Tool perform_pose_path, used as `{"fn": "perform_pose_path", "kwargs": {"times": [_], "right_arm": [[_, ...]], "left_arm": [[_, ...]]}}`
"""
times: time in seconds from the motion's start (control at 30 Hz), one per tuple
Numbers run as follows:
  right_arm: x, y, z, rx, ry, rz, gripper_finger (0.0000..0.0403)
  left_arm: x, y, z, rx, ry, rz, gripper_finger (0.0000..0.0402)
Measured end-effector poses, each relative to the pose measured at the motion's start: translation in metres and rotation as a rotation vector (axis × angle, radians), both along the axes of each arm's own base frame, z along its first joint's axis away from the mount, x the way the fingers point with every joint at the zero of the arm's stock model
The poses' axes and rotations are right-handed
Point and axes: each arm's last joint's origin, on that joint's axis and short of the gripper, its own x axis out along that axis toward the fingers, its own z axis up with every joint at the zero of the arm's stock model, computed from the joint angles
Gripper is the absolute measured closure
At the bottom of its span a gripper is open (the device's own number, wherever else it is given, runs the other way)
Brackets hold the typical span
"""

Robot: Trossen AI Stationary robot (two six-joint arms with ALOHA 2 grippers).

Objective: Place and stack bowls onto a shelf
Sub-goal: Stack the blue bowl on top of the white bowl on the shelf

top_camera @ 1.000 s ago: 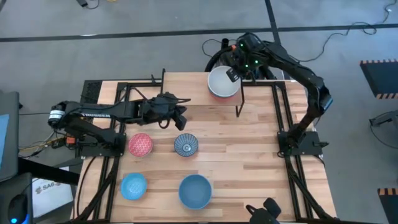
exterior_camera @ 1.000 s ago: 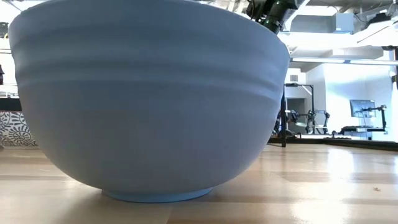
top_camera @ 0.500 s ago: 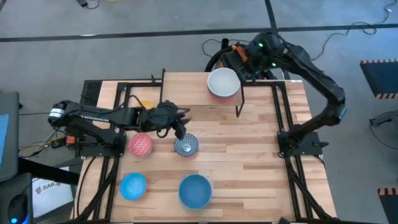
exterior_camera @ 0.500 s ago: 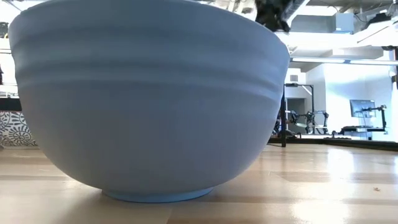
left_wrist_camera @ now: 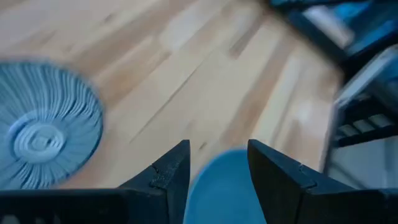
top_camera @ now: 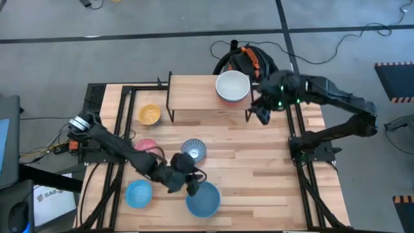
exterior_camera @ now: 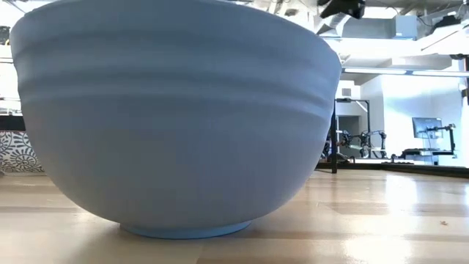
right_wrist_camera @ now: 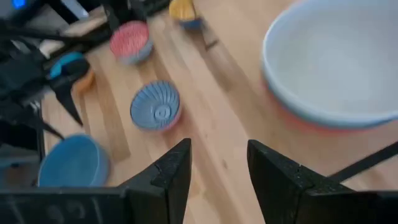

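The shelf [top_camera: 194, 90] stands at the table's far side. On its right end a cream white bowl [top_camera: 233, 85] sits in a red bowl [right_wrist_camera: 292, 118]. On the table stand a yellow bowl [top_camera: 149, 114] left of the shelf, a pink bowl [top_camera: 145, 146], a blue-white patterned bowl [top_camera: 193, 149], a light blue bowl [top_camera: 138, 193] and a large blue bowl [top_camera: 203, 199]. My left gripper [top_camera: 191, 184] hangs open at the large blue bowl's far left rim [left_wrist_camera: 217, 183]. My right gripper [top_camera: 262, 114] is open, just off the shelf's right end.
Black frame rails [top_camera: 123, 123] run along the table's left and right sides [top_camera: 299, 123]. Bare wood lies in the middle and right of the table [top_camera: 259, 168]. The large blue bowl [exterior_camera: 176, 117] fills the low view.
My left gripper has swung from beside the shelf's left end toward the table's near edge, over the patterned bowl to the large blue bowl, uncovering the yellow bowl. My right gripper has left the cream white bowl's rim, gone right and nearer, past the shelf's end.
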Motion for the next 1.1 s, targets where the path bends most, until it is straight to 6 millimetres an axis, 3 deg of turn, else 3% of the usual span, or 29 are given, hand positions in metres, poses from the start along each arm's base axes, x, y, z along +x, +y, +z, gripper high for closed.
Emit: {"fn": "perform_pose_path", "kwargs": {"times": [0.3, 0.43, 0.6, 0.73, 0.93, 1.1], "right_arm": [[0.013, 0.051, -0.018, 0.019, 0.036, -0.030, 0.0222], [0.024, 0.073, -0.023, 0.054, 0.024, -0.045, 0.0222], [0.039, 0.094, -0.034, 0.101, 0.045, -0.026, 0.0222], [0.047, 0.107, -0.040, 0.127, 0.047, -0.028, 0.0222], [0.048, 0.125, -0.046, 0.141, 0.067, -0.041, 0.0228], [0.054, 0.134, -0.053, 0.150, 0.089, -0.038, 0.0237]], "left_arm": [[0.012, -0.021, -0.035, 0.019, 0.398, -0.027, 0.0255], [0.017, -0.027, -0.055, -0.023, 0.468, -0.055, 0.0255], [0.018, -0.033, -0.059, -0.035, 0.462, -0.065, 0.0260], [0.017, -0.032, -0.060, -0.031, 0.473, -0.052, 0.0293], [0.020, -0.034, -0.073, -0.015, 0.494, -0.065, 0.0389], [0.022, -0.032, -0.070, 0.003, 0.463, -0.037, 0.0399]]}}
